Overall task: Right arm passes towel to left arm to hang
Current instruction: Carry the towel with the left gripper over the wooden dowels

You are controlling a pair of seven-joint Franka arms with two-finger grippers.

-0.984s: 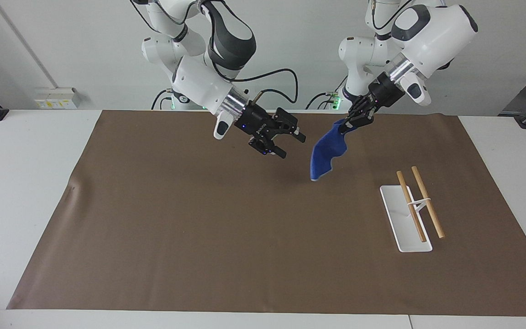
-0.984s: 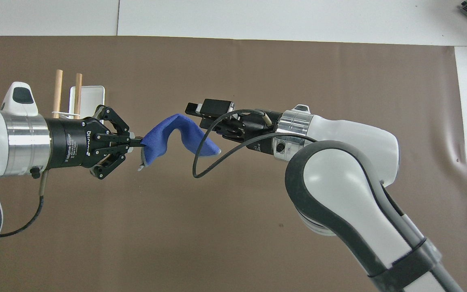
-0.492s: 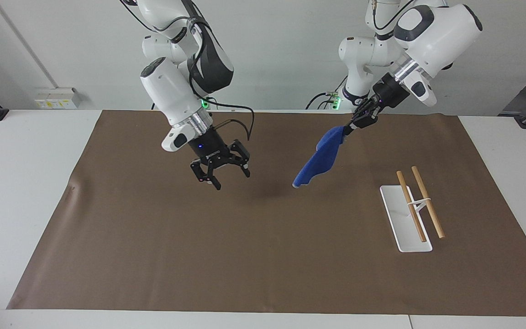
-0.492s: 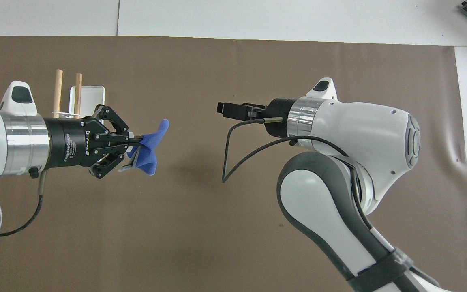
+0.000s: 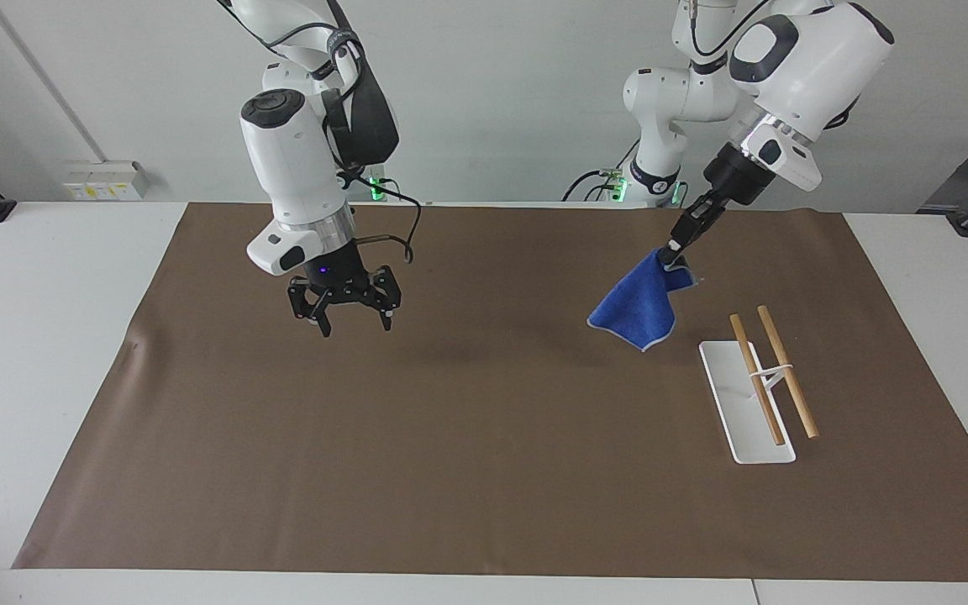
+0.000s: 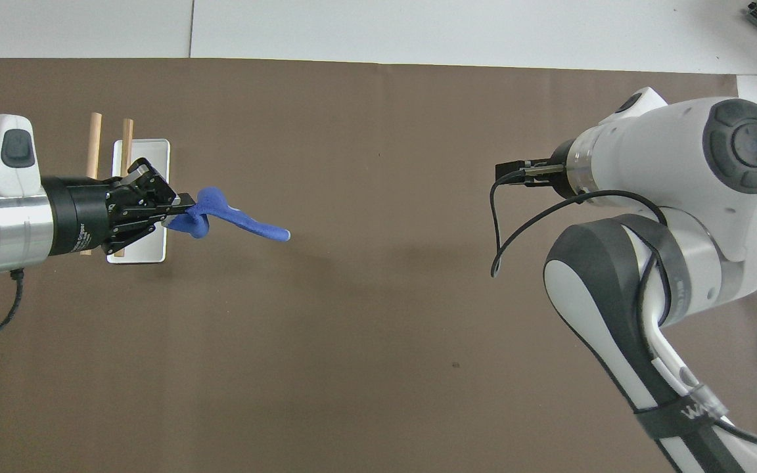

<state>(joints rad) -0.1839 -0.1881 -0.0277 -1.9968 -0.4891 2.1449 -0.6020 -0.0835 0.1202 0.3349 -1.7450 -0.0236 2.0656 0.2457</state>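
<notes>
The royal-blue towel (image 5: 639, 304) (image 6: 234, 220) hangs in the air by one corner, pale stitched edge showing. My left gripper (image 5: 670, 252) (image 6: 184, 210) is shut on that corner, above the brown mat beside the rack (image 5: 744, 403) (image 6: 148, 154), toward the left arm's end of the table. My right gripper (image 5: 348, 319) hangs open and empty over the mat toward the right arm's end, fingers pointing down. In the overhead view only the right gripper's black tip (image 6: 510, 173) shows past the arm's wrist.
A white tray-like rack with two wooden rods (image 5: 774, 374) (image 6: 94, 141) stands on the brown mat (image 5: 450, 437) (image 6: 378, 118). A black cable (image 6: 503, 217) loops off the right wrist. White tabletop (image 5: 47, 336) borders the mat.
The right arm swung away from the towel toward its own end and turned its open gripper downward. The left gripper carried the towel toward the rack, and the cloth now hangs spread.
</notes>
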